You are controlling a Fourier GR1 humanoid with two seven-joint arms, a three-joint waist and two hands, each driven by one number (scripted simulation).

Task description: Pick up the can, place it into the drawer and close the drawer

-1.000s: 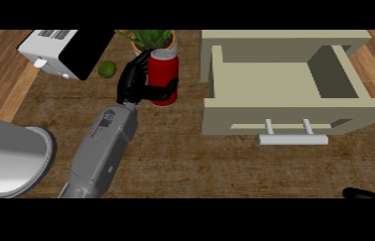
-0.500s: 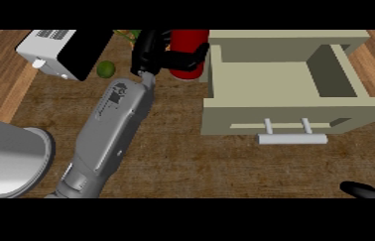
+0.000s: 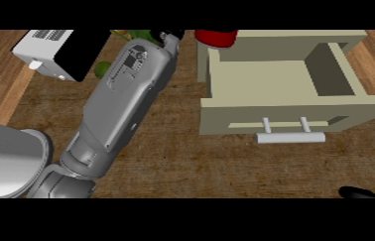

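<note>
White appliance (image 3: 45, 51) stands far left on the counter (image 3: 183, 160). Left hand (image 3: 170, 35) is cut off at the top edge; its grasp cannot be told. Red can (image 3: 216, 37) shows just beside it, over the open drawer's (image 3: 278, 81) rear left corner. Right hand (image 3: 357, 192) barely shows at the lower right, state indeterminable.

The grey left forearm (image 3: 124, 101) lay up across the wooden worktop (image 3: 183, 170), the left robot hand (image 3: 170, 35) mostly cut off at the top edge. Just beside it, the red can (image 3: 216, 37) showed at the back left corner of the open beige drawer (image 3: 278, 118). The right robot hand (image 3: 357, 192) barely showed at lower right.
</note>
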